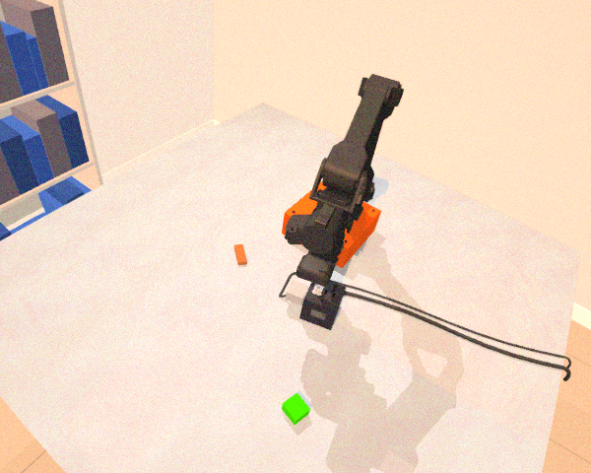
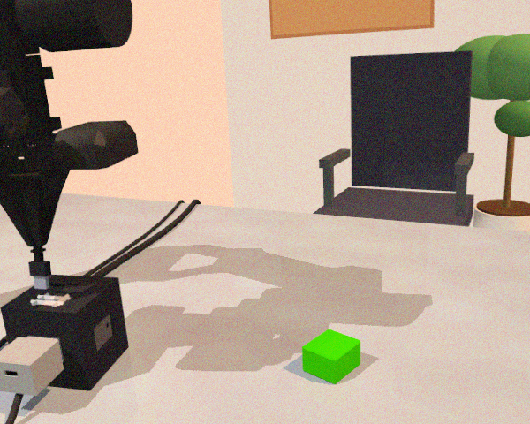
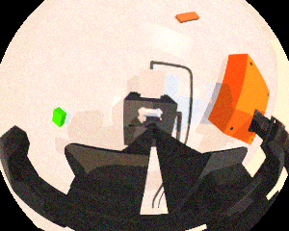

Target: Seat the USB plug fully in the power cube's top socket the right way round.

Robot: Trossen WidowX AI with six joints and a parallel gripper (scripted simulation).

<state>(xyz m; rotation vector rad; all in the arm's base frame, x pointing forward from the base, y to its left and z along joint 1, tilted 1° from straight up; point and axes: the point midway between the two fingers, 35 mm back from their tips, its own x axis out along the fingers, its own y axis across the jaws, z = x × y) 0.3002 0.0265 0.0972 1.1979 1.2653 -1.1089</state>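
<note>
Precariously, the tool (image 2: pixel 38 246) (image 3: pixel 154 133) grips the plug (image 2: pixel 40 272) atop the cube (image 1: pixel 322 307) (image 2: pixel 69 333) (image 3: pixel 130 108), inboard of the tabletop's (image 1: pixel 158 330) (image 2: pixel 238 392) (image 3: pixel 96 53) edges; misaligned, a downward push could jam it again.

Relative to the closed gripper (image 2: pixel 38 246) (image 3: pixel 154 126): below, our black power cube (image 1: pixel 322 310) (image 2: pixel 105 314) (image 3: pixel 135 110); beyond the cube, our plain bright-green block (image 1: pixel 295 408) (image 2: pixel 331 357) (image 3: pixel 59 116); above, our black arm (image 1: pixel 360 127) (image 2: pixel 10 114).
</note>
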